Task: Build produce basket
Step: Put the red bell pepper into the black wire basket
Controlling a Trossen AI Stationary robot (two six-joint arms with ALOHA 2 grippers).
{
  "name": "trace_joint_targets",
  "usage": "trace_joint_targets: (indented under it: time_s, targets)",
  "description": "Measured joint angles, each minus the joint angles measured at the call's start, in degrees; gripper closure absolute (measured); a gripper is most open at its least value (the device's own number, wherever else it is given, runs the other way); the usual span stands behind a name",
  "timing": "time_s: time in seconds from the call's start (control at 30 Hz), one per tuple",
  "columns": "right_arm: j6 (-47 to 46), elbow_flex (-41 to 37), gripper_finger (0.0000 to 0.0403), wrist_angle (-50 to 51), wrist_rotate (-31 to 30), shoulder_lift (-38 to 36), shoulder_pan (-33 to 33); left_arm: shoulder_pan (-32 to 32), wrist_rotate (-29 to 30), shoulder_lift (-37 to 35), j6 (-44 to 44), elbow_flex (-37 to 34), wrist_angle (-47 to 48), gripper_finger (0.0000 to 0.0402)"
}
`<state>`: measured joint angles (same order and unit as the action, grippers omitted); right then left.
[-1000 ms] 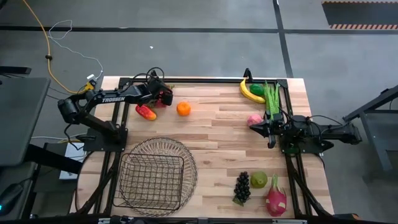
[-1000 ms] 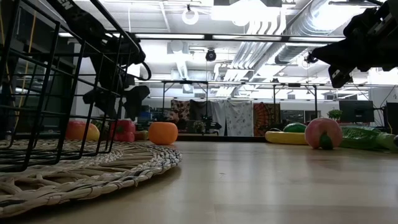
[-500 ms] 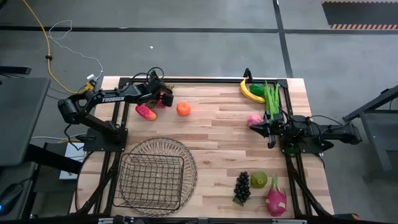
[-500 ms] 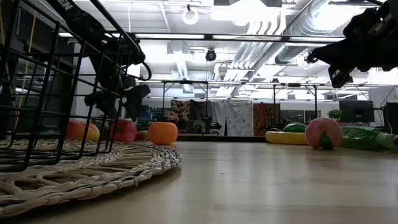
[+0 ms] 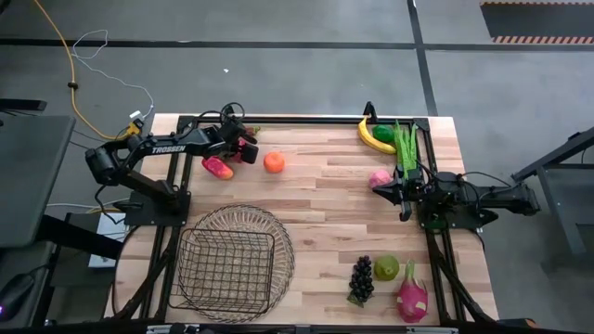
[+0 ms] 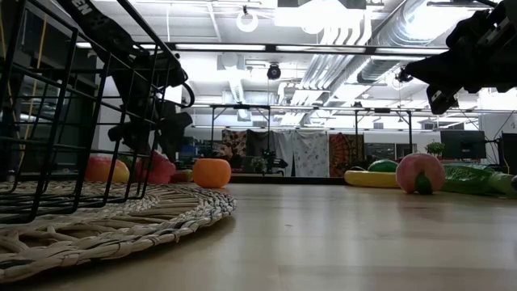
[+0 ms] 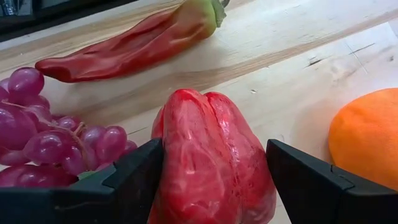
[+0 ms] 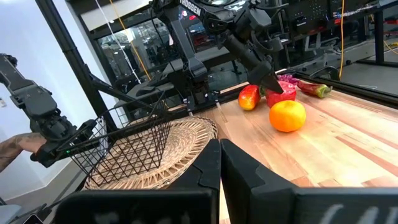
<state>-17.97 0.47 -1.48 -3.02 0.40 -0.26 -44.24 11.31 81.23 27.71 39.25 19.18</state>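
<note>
Grabbing stage here: the left pincer [image 7: 214,180] has its fingers clamped on either side of a glossy, lobed red pepper [image 7: 211,162], purple grapes [image 7: 37,130] and an orange [image 7: 367,143] right beside it. Next it needs lifting over to the basket [image 5: 232,260], well away and empty-looking. Right pincer [image 5: 376,188] waits shut.

The basket [image 5: 232,263] (rectangular, dark wire) sits upright at the near left. A red pepper [image 7: 211,162] is in the left gripper [image 7: 211,180], between purple grapes [image 7: 43,134] and an orange [image 5: 273,162]. Banana [image 5: 373,139] and beans [image 5: 406,147] lie far right.
</note>
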Motion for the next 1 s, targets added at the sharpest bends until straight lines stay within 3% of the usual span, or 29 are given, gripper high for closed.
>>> trace_joint_targets:
  time_s: [0.17,0.53,0.8,1.0]
  targets:
    - [-0.01,-0.02,0.0403,0.00,0.01,0.00,-0.01,-0.01,-0.33,0.00,-0.47,-0.01,0.07,0.0137]
    - [0.01,-0.02,0.0403,0.00,0.01,0.00,0.01,0.00,-0.09,0.06,-1.01,-0.10,0.06,0.0206]
    - [-0.01,-0.02,0.0403,0.00,-0.01,0.00,0.01,0.06,-1.58,-0.63,-3.63,0.99,-0.95,0.0205]
    - [0.01,-0.01,0.0403,0.00,0.00,0.00,-0.01,0.29,-3.55,-4.90,-6.75,4.14,-0.59,0.0205]
